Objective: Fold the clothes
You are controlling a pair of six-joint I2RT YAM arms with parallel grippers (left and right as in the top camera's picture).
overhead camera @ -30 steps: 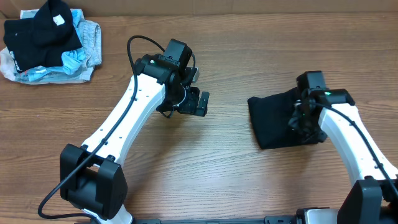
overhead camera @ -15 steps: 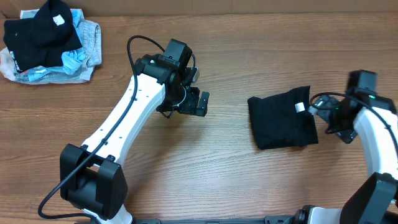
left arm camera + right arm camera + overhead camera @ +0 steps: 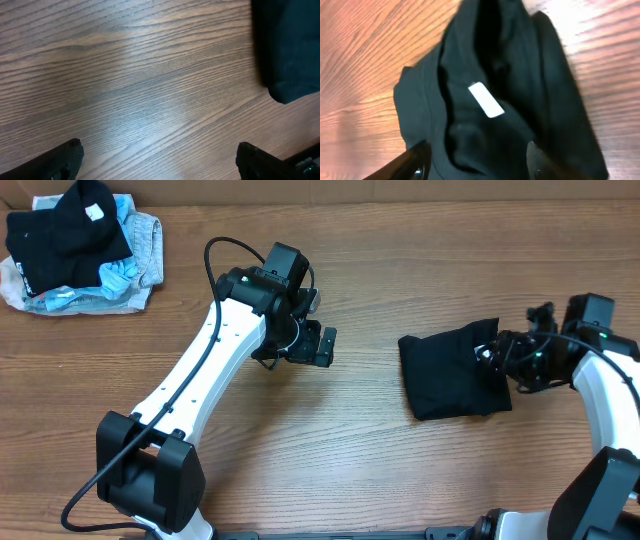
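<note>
A folded black garment [image 3: 450, 382] lies on the wooden table at the right. In the right wrist view it [image 3: 485, 75] fills the middle of the frame, with a white tag [image 3: 486, 100] on top. My right gripper [image 3: 508, 360] is open at the garment's right edge, fingers [image 3: 476, 160] spread over the cloth, holding nothing. My left gripper [image 3: 318, 346] is open and empty over bare wood at the table's middle; its view [image 3: 157, 160] shows the garment's corner [image 3: 290, 45] at the top right. A pile of clothes [image 3: 75, 248], black, blue and grey, lies at the far left.
The back edge of the table runs along the top of the overhead view. A black cable [image 3: 225, 250] loops above the left arm. Bare wood lies between the two arms.
My right gripper lifted off the garment and swung right, then came back left to the garment's right edge. The left arm has not moved.
</note>
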